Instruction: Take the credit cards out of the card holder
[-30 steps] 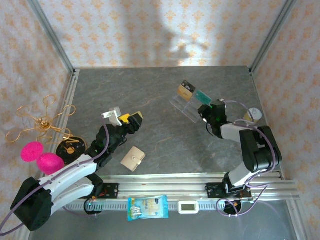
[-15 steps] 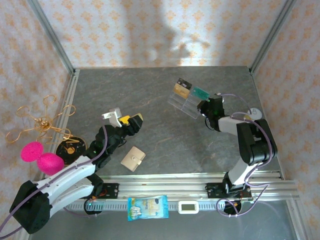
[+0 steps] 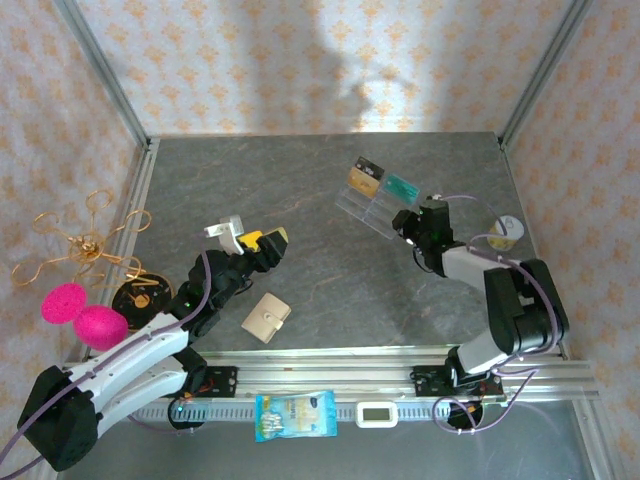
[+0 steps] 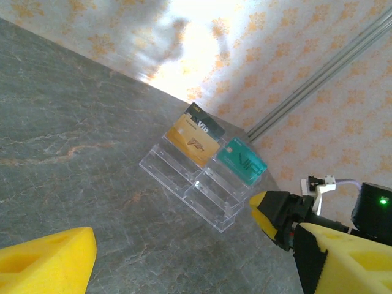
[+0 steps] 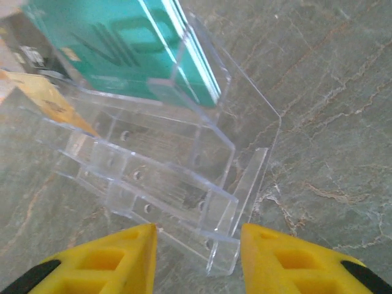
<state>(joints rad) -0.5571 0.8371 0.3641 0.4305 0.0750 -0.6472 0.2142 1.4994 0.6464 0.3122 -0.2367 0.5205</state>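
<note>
A tan leather wallet lies folded shut and flat on the grey marbled counter point(image 3: 330, 275). It sits near the left tool point(image 3: 265, 238), on the side toward that arm's base and apart from its fingers. The left tool hangs over the counter with its yellow fingers spread wide and nothing between them, so it is released. Well ahead of it stands a clear acrylic rack point(image 4: 184, 184) with stepped tiers, and the cards lean in its rearmost tier. A gold-yellow card point(image 4: 193, 139) has a black card point(image 4: 205, 121) close behind it. A teal-green card point(image 4: 244, 160) fills the neighbouring compartment, the one closer to the right tool point(image 5: 197, 251). The right tool sits low, just in front of that end of the rack, its fingers parted and grasping no card. The rack's near lower corner lies in the gap between them; I cannot tell whether either finger touches the acrylic. The teal-green card stands just beyond this tool's fingertips, apart from them.
</note>
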